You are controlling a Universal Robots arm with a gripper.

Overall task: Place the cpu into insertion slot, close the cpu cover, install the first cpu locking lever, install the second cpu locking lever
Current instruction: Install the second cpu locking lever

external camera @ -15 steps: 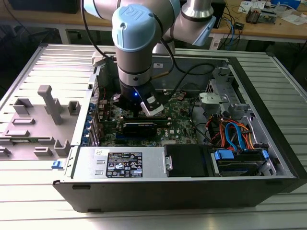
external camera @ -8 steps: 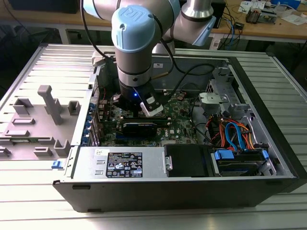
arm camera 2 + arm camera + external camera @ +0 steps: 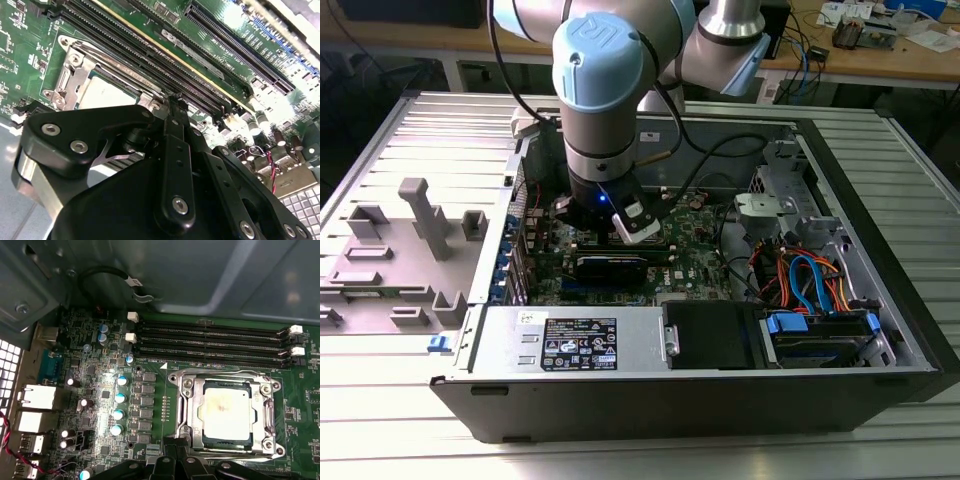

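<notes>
cpu (image 3: 225,412): 1, sitting in the insertion slot (image 3: 186,440) just ahead of the end effector (image 3: 175,460); thin, light, stiff; prob fragile underneath, so handling by edges only.
cpu cover (image 3: 265,415): 1 silver frame, lying down round the chip; stiff sheet metal, pushing on rim.
end effector: hovering close over socket edge, not gripping anything visible; fingers fully shut.
RAM slots (image 3: 210,340): 4, running beyond the socket.

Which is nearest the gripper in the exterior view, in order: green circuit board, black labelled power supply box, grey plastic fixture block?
1. Green circuit board: directly beneath the gripper.
2. Black labelled power supply box: along the case's front wall.
3. Grey plastic fixture block: outside the case, the exterior view's left.
</notes>
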